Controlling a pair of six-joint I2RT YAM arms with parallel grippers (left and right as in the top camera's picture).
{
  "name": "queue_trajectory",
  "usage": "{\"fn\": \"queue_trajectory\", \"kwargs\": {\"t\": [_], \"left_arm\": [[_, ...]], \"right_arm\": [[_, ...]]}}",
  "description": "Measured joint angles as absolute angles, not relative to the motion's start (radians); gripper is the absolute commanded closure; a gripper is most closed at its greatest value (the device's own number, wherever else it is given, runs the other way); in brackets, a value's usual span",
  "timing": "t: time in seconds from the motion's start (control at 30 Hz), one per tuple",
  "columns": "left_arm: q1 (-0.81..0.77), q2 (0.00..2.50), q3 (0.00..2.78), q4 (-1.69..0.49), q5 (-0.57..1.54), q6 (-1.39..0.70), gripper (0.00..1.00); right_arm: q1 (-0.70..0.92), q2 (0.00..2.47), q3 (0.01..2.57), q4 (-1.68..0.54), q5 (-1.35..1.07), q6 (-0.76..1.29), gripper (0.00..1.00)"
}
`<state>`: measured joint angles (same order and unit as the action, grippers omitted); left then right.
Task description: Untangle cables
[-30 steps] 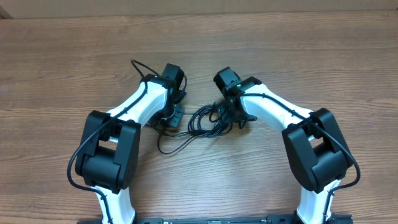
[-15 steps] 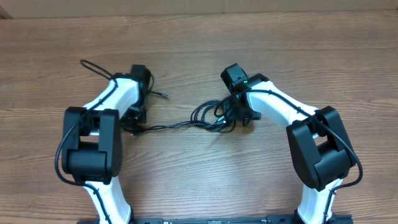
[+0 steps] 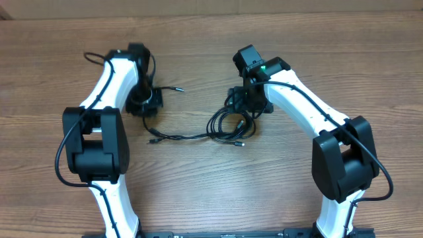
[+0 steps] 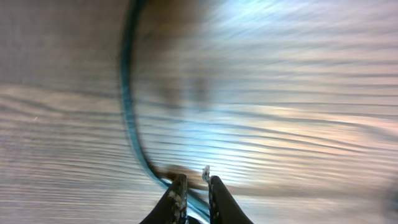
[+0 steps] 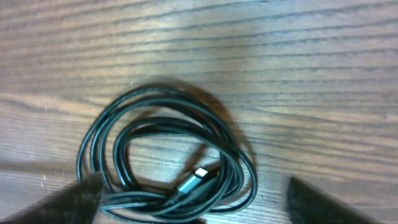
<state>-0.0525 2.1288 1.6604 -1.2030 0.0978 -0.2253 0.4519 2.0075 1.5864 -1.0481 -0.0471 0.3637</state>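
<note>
wooden table (image 3: 211,192). right gripper (image 5: 189,193) hangs over a coil of thin black cable (image 5: 149,205). its fingers (image 5: 323,204) are spread wide, one either side of the coil, gripping nothing. coil lies flat on the wood, right of centre. silver-tipped plug (image 5: 200,173) sits inside the loops. one strand (image 3: 182,137) trails left from the coil and ends on bare wood.

left gripper (image 4: 196,182) is low over the table, far left, fingers nearly together. thin cord (image 4: 127,106) runs into the narrow gap. wrist view blurred, cannot tell if it is pinched. small plug end (image 3: 176,88) lies just right of that gripper.
</note>
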Motion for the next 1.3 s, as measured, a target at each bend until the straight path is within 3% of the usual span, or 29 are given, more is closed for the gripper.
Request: {"fn": "queue_trajectory", "kwargs": {"t": [0.1,0.17,0.23,0.27,0.47,0.7,0.97,1.2,1.3], "left_arm": [[-0.052,2.106,1.705,-1.207,0.190,-0.226,0.83],[-0.053,2.077,1.705,-1.228,0.241,-0.226,0.77],[-0.058,2.053,1.705,-1.256,0.274,-0.234,0.47],[-0.062,2.041,1.706,-1.272,0.290,-0.234,0.41],[-0.110,2.019,1.703,-1.341,0.339,-0.237,0.44],[-0.217,2.020,1.649,-1.325,0.364,-0.235,0.66],[-0.327,2.020,1.642,-1.274,0.360,-0.278,0.66],[-0.403,2.020,1.633,-1.263,0.200,-0.452,0.60],[-0.434,2.020,1.613,-1.239,0.168,-0.492,0.65]], "right_arm": [[0.452,2.008,1.586,-1.058,-0.056,0.375,0.00],[0.452,2.008,1.586,-1.057,-0.058,0.389,0.00],[0.451,2.008,1.583,-1.047,-0.061,0.396,0.00],[0.451,2.008,1.581,-1.046,-0.060,0.399,0.00],[0.437,2.008,1.580,-1.027,-0.037,0.414,0.00],[0.338,2.008,1.580,-1.072,-0.028,0.452,0.00],[0.232,2.008,1.577,-1.143,-0.014,0.468,0.00],[0.225,2.007,1.526,-1.101,-0.011,0.485,0.00],[0.225,2.008,1.456,-1.034,-0.015,0.513,0.00]]}}
